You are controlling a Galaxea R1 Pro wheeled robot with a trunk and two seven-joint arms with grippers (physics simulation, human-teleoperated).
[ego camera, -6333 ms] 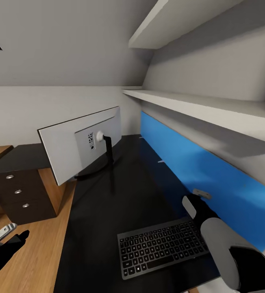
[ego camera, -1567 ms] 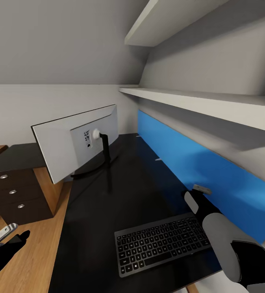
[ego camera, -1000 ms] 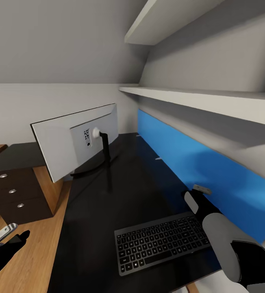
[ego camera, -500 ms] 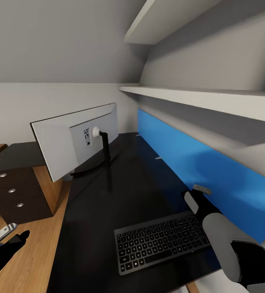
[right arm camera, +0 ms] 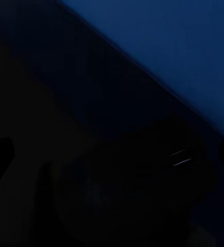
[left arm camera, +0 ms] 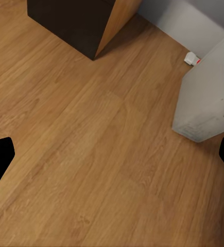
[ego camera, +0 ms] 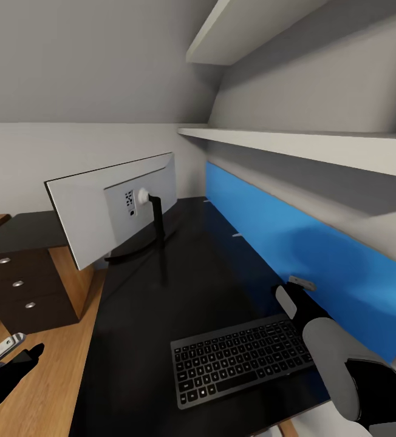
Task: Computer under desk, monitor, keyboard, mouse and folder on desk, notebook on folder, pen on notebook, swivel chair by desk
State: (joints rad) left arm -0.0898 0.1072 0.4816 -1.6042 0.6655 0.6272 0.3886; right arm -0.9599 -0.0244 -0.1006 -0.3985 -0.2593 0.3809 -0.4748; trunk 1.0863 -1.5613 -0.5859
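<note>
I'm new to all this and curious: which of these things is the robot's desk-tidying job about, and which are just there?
Part of the job: desk, monitor, keyboard, computer, what looks like the mouse.
Just there: wall shelves, blue panel, wooden floor.

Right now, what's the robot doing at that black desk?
It's tidying a workspace. The keyboard lies flat on the black desk, and the monitor stands farther back with its white back facing us. The right tool reaches down just past the keyboard, by the blue panel; its camera shows a dark rounded thing, too dim to name. The left tool hangs open over the wooden floor, near the pale computer.
</note>
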